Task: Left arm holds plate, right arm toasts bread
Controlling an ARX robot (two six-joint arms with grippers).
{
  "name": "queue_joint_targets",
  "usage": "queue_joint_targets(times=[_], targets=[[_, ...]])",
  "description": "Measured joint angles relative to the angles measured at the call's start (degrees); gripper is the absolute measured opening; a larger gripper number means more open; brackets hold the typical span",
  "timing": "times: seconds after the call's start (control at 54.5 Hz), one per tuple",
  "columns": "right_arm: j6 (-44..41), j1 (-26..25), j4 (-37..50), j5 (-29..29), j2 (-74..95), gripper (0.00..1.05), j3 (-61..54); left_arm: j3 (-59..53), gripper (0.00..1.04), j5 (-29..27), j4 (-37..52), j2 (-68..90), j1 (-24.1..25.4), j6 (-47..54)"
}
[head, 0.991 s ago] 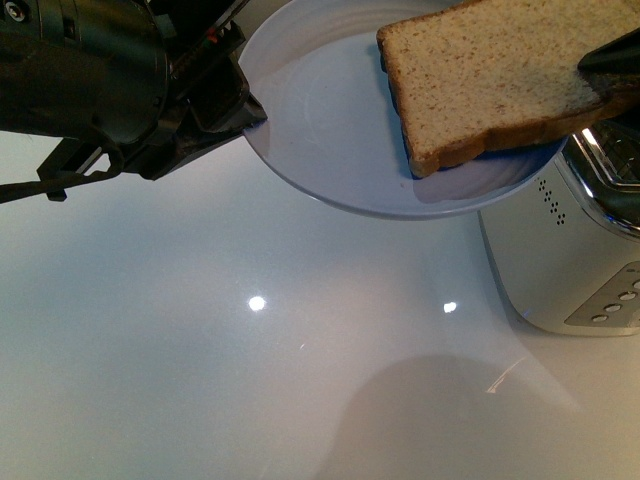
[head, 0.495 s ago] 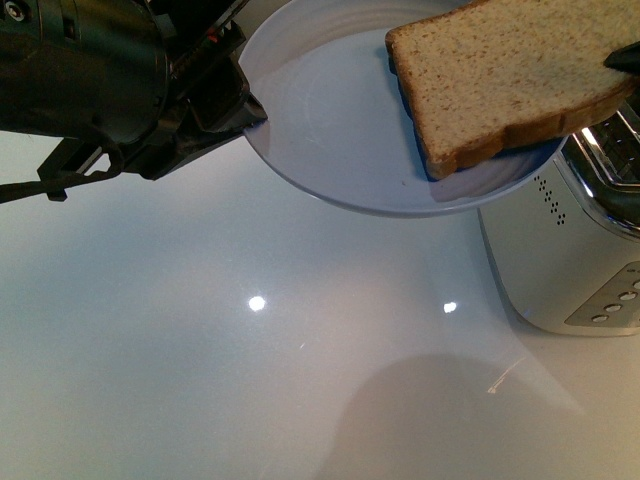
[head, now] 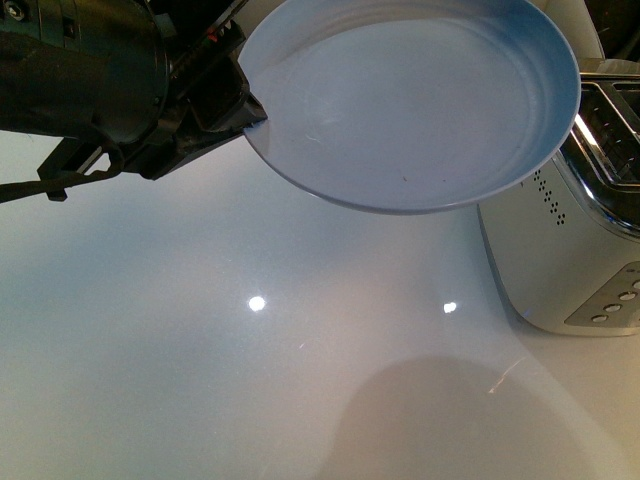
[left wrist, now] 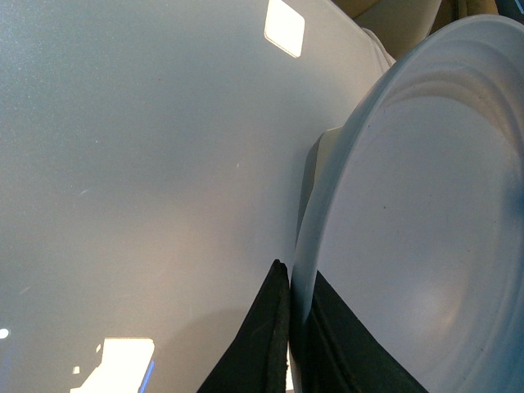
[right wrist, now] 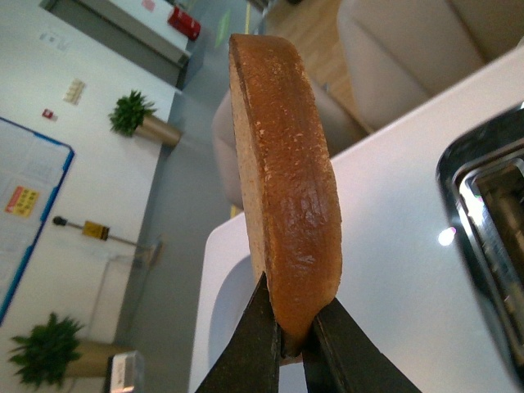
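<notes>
The pale blue plate (head: 410, 100) is held above the white table, with nothing on it. My left gripper (head: 235, 105) is shut on its left rim; the left wrist view shows the black jaws (left wrist: 293, 327) clamped either side of the plate's edge (left wrist: 409, 213). My right gripper (right wrist: 293, 336) is shut on the bottom edge of the bread (right wrist: 282, 180), which stands on edge with its brown crust facing the camera, held in the air beside the toaster (right wrist: 491, 213). The bread and the right gripper are out of the front view.
A silver toaster (head: 570, 250) stands at the right on the glossy white table (head: 250, 350), its slots partly under the plate's rim. Beige sofas (right wrist: 409, 49) and an office floor lie beyond the table's far edge.
The bread has been lifted off the plate and carried up and right out of the front view. The plate and the left arm have stayed still.
</notes>
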Motion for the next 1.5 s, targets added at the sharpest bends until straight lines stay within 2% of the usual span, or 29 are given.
queue_joint_targets(times=[0.073, 0.239, 0.495, 0.972, 1.505], targets=[[-3.5, -1.05, -0.28, 2.08, -0.35, 0.03, 0.7, 0.0, 0.03, 0.0, 0.0, 0.0, -0.02, 0.0], [-17.94, -2.1, -0.31, 11.17, -0.15, 0.03, 0.57, 0.02, 0.03, 0.0, 0.0, 0.0, -0.02, 0.0], [-27.78, 1.09, 1.55, 18.93, 3.87, 0.03, -1.99, 0.0, 0.03, -0.02, 0.0, 0.0, 0.0, 0.0], [-32.33, 4.92, 3.13, 24.28, 12.96, 0.03, -2.05, 0.02, 0.03, -0.02, 0.0, 0.0, 0.0, 0.0], [-33.68, 5.75, 4.66, 27.67, 18.12, 0.03, -2.05, 0.02, 0.03, 0.0, 0.0, 0.0, 0.0, 0.0]])
